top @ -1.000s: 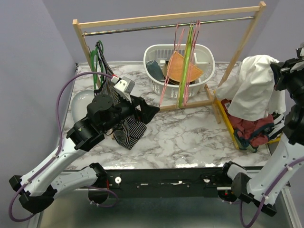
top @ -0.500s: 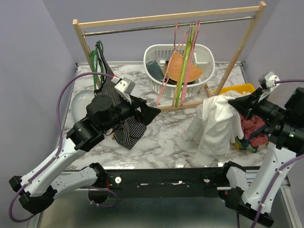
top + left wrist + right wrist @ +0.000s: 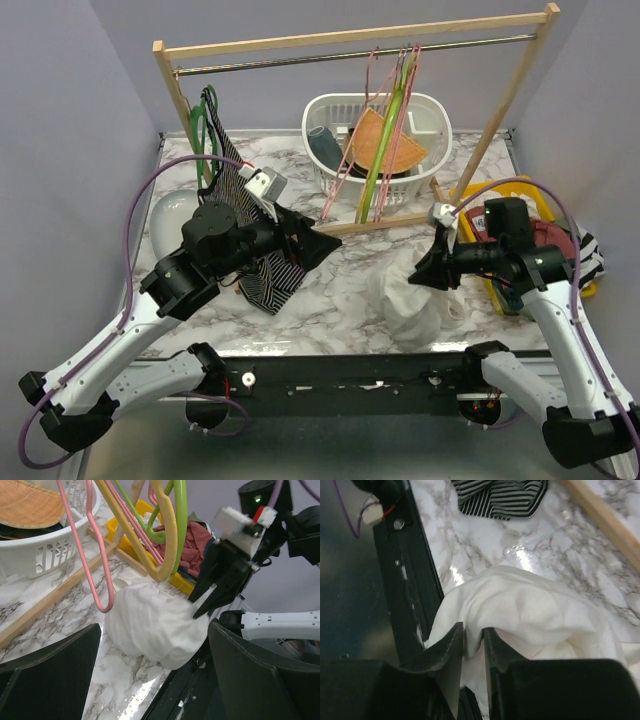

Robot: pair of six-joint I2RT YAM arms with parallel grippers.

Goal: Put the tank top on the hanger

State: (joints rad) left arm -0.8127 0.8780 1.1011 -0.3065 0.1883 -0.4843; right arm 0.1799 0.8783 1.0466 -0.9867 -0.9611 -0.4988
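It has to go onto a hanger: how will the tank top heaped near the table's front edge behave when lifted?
Probably floppy: the tank top lies slumped in a crumpled heap. Likely light, as the cloth looks thin. Lifted by one spot, the loose folds would probably hang and trail.

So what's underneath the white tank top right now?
The tank top lies crumpled on the marble table near its front edge. Whatever sits beneath the heap itself is covered by fabric.
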